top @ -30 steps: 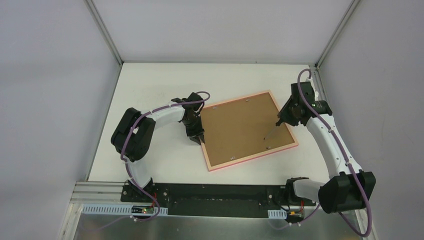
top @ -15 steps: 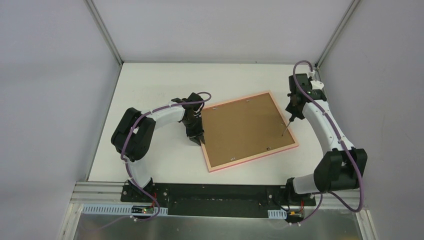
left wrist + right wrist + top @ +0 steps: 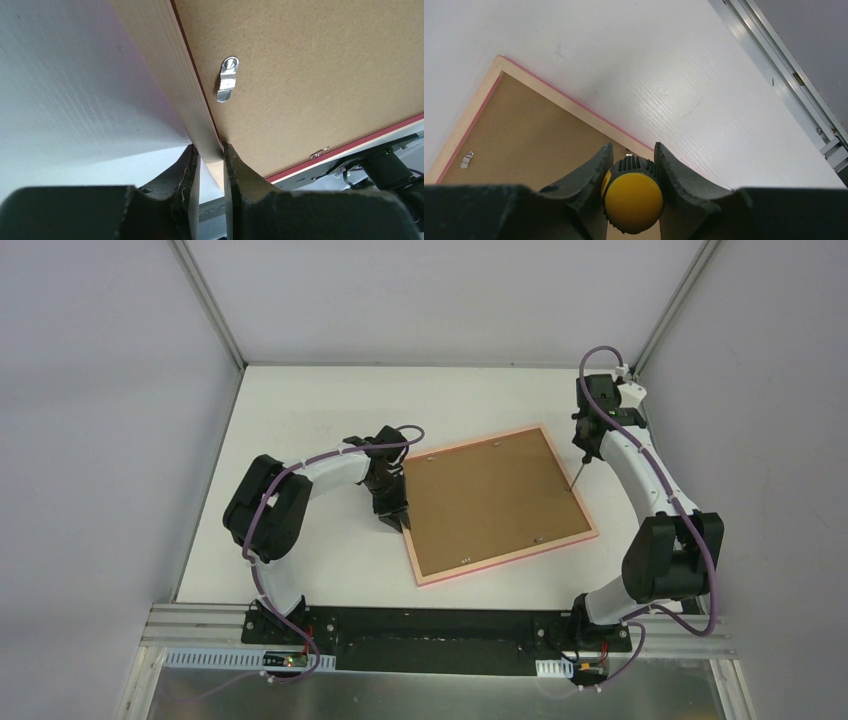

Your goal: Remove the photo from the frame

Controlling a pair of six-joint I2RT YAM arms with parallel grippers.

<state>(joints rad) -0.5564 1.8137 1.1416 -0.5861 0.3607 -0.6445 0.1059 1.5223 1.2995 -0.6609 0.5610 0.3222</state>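
Right, my left pincer [image 3: 211, 159] is closed down narrow on the frame [image 3: 167, 65], 1 finger on each face of its pale wooden side rail, at the rail nearest that arm. The frame lies flat on the white worktop [image 3: 320, 410], with its thin pink border running round the outside. The photo [image 3: 490, 505] sits inside it, and only its brown board backing shows; I cannot see the printed side. Just ahead of the left pincer's fingers [image 3: 235, 170], on the backing beside the rail, is 1 small metal turn clip [image 3: 227, 80].

My right pincer [image 3: 633, 150] is partly closed around a screwdriver [image 3: 633, 200], and the round yellow end of its handle fills the gap between the 2 fingers. In the overhead view the thin shaft [image 3: 577, 475] points down from that pincer to the frame's rail on the side away from the left pincer. Whether the tip actually touches the rail or the backing, I cannot tell. In the right wrist view, a corner of the frame lies up and to the left of the pincer, and another clip [image 3: 467, 159] sits on the backing far to its left.
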